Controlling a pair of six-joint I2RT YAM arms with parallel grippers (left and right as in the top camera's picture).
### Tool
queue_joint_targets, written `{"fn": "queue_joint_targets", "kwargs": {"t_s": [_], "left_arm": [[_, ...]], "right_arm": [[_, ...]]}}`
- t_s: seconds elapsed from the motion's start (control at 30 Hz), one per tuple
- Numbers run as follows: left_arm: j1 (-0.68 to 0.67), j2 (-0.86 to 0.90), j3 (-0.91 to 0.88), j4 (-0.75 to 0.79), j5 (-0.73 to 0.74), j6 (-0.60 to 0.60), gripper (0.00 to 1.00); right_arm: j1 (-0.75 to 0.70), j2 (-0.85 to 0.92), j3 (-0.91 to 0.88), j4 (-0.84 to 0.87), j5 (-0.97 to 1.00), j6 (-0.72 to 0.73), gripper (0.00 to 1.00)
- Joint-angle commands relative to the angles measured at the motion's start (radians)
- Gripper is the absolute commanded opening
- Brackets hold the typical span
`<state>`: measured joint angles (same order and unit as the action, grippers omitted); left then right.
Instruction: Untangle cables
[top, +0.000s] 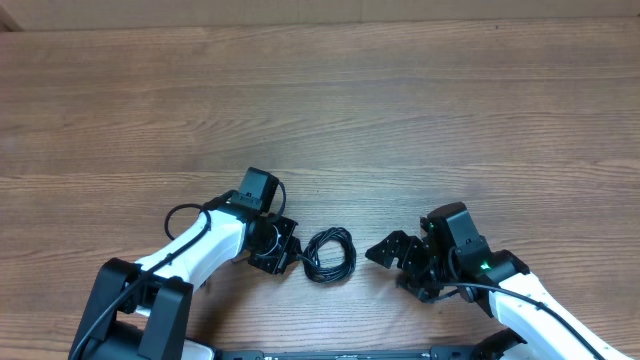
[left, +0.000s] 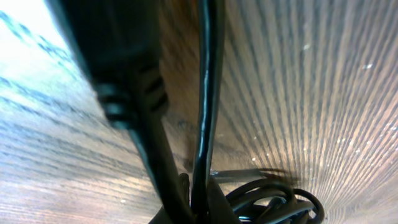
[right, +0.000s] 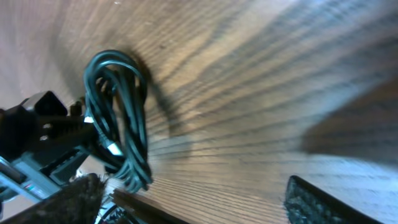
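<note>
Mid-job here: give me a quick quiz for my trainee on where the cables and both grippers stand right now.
1. True or false: the right gripper is shut on the cables.
2. Which gripper is closed at the cables? A: left gripper. B: right gripper. C: both.
3. Fill in: in the overhead view, the cables lie bunched ___ the two grippers.
Key: 1 false, it is open and apart from the cables; 2 A; 3 between.
</note>
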<state>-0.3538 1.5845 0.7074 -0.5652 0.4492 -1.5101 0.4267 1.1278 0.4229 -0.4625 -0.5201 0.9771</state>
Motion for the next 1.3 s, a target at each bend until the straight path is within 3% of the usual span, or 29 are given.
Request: {"fn": "queue_joint_targets", "kwargs": {"t_s": [0.0, 0.07, 0.27, 0.47, 0.6, 0.87, 1.07, 1.27], "left_arm": [[-0.006, 0.003, 0.011, -0.002, -0.032, 0.021, 0.04], [-0.006, 0.003, 0.011, 0.009, -0.038, 0.047, 0.04], [-0.006, 0.003, 0.011, 0.239, -0.046, 0.532, 0.04], [-0.006, 0.003, 0.011, 0.307, -0.069, 0.752, 0.04], [-0.006, 0.003, 0.011, 0.313, -0.015, 0.831, 0.04], [0.024, 0.003, 0.019, 0.359, 0.255, 1.033, 0.04], [0.115, 0.003, 0.021, 0.357, 0.45, 1.084, 0.04], [0.177, 0.003, 0.021, 0.372, 0.633, 1.116, 0.04]], "right_arm": [[-0.002, -0.005, 0.01, 0.049, -0.043, 0.022, 0.86], [-0.002, -0.005, 0.01, 0.13, -0.099, 0.064, 0.86], [0.0, -0.005, 0.01, 0.237, -0.073, 0.07, 0.77], [0.027, -0.005, 0.01, 0.234, 0.04, 0.069, 0.77], [0.063, -0.005, 0.01, 0.234, 0.11, 0.069, 0.76], [0.091, -0.005, 0.01, 0.266, 0.154, 0.058, 0.72], [0.091, -0.005, 0.01, 0.312, 0.137, -0.128, 0.73], [0.091, -0.005, 0.01, 0.345, 0.086, -0.271, 0.82]]}}
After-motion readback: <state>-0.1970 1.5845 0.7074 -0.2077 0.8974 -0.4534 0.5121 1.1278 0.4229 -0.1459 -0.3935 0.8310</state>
